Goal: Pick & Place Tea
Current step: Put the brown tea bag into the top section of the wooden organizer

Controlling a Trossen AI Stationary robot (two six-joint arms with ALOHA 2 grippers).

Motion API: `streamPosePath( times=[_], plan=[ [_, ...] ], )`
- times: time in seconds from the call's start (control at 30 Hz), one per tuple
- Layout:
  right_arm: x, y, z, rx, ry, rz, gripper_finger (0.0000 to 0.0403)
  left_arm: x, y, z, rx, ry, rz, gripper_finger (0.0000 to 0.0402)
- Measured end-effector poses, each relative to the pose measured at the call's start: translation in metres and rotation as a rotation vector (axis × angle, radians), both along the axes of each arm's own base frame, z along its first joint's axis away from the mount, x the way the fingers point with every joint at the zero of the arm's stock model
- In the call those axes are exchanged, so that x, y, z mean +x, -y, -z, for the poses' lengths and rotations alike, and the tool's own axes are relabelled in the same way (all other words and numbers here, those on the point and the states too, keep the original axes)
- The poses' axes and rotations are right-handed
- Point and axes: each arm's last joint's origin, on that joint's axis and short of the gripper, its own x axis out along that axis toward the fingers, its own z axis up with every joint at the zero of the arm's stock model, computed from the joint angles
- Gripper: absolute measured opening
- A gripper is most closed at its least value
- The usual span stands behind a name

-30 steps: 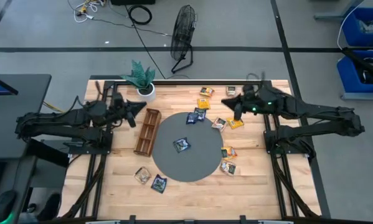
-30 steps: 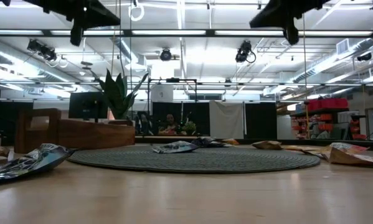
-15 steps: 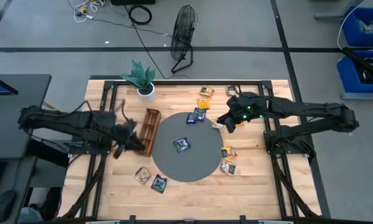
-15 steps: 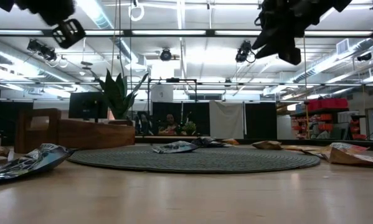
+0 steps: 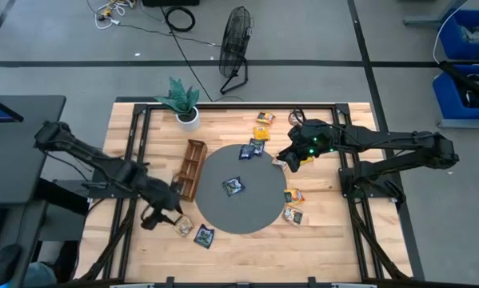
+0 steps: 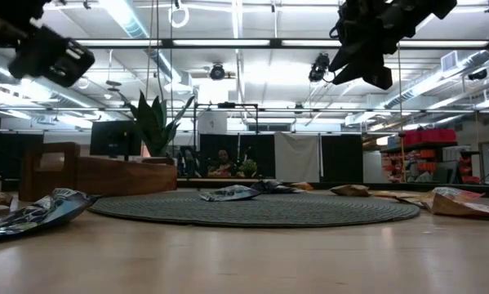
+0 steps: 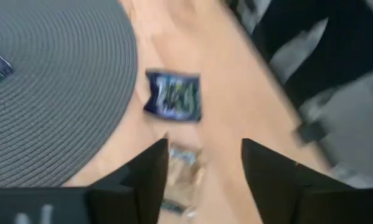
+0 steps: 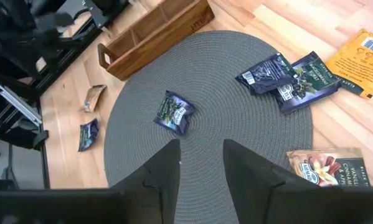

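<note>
Tea sachets lie flat around a round grey mat (image 5: 251, 210). One dark sachet (image 5: 233, 186) is on the mat and two dark ones (image 5: 253, 150) overlap at its far rim. Yellow sachets (image 5: 293, 194) lie on its right. My left gripper (image 5: 169, 214) hovers open at the near left, above a pale tan sachet (image 7: 181, 177) that shows between its fingers, with a dark sachet (image 7: 172, 94) just beyond. My right gripper (image 5: 291, 156) hangs open (image 8: 200, 168) over the mat's far right rim, near a vanilla sachet (image 8: 326, 165).
A long wooden tray (image 5: 190, 168) lies left of the mat. A potted plant (image 5: 183, 104) stands at the far left corner. More yellow sachets (image 5: 263, 118) lie at the far edge. Bare wood shows along the near edge.
My left gripper has swung from beside the tray's far end toward the table's near edge and come down over the pale tan sachet. My right gripper has moved a little toward the mat and lower. No sachet has moved.
</note>
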Motion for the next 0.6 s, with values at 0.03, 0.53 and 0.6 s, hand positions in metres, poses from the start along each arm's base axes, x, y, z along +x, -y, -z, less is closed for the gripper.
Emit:
streamPosePath(
  times=[0.03, 0.53, 0.6],
  plan=[
    [0.000, 0.000, 0.000, -0.002, 0.000, -0.002, 0.0130, 0.002, 0.003, 0.006, 0.052, -0.003, 0.024, 0.0232],
    [0.000, 0.000, 0.000, 0.004, -0.001, -0.011, 0.0130, 0.033, 0.024, 0.062, 0.310, -0.065, 0.141, 0.0236],
    [0.000, 0.000, 0.000, 0.004, -0.001, -0.011, 0.0130, 0.034, 0.025, 0.068, 0.326, -0.090, 0.146, 0.0235]
  ],
)
